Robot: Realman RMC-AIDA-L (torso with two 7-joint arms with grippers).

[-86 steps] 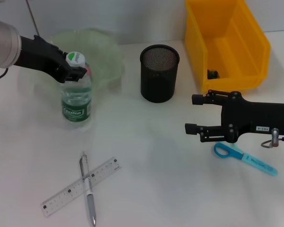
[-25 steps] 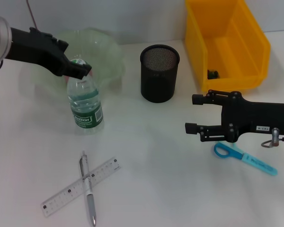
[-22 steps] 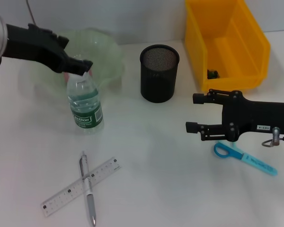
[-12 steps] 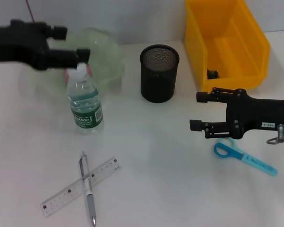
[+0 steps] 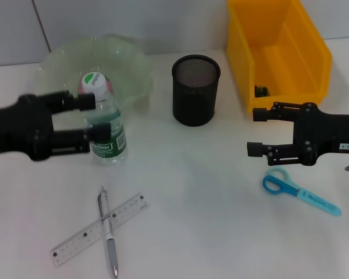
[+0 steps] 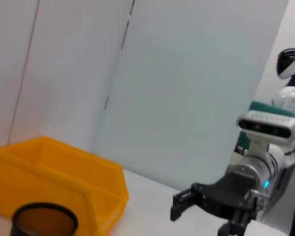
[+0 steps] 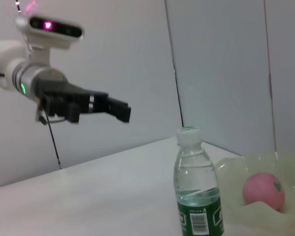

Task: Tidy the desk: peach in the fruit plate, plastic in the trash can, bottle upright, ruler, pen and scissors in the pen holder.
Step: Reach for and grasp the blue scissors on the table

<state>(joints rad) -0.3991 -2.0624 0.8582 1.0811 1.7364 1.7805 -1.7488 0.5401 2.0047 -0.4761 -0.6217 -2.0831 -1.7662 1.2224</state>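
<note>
The bottle stands upright on the bench just in front of the plate, and the peach already lies in that plate. The left tool sits level beside the bottle on its left, fingers apart and gripping nothing. The pen and ruler lie crossed, well nearer the robot than the left tool; the pen's long axis runs toward and away from the robot, the ruler's runs diagonally, its far end to the right. The left arm is clearly the nearer one for both.

The scissors lie just below the right tool in the head view, blue handle loop toward the holder, blades pointing away to the right. The right tool's fingers are spread apart and empty. The holder stands between the two arms, and the yellow bin is behind the right tool.

The bottle's green label carries white lettering that reads C'estbon.
</note>
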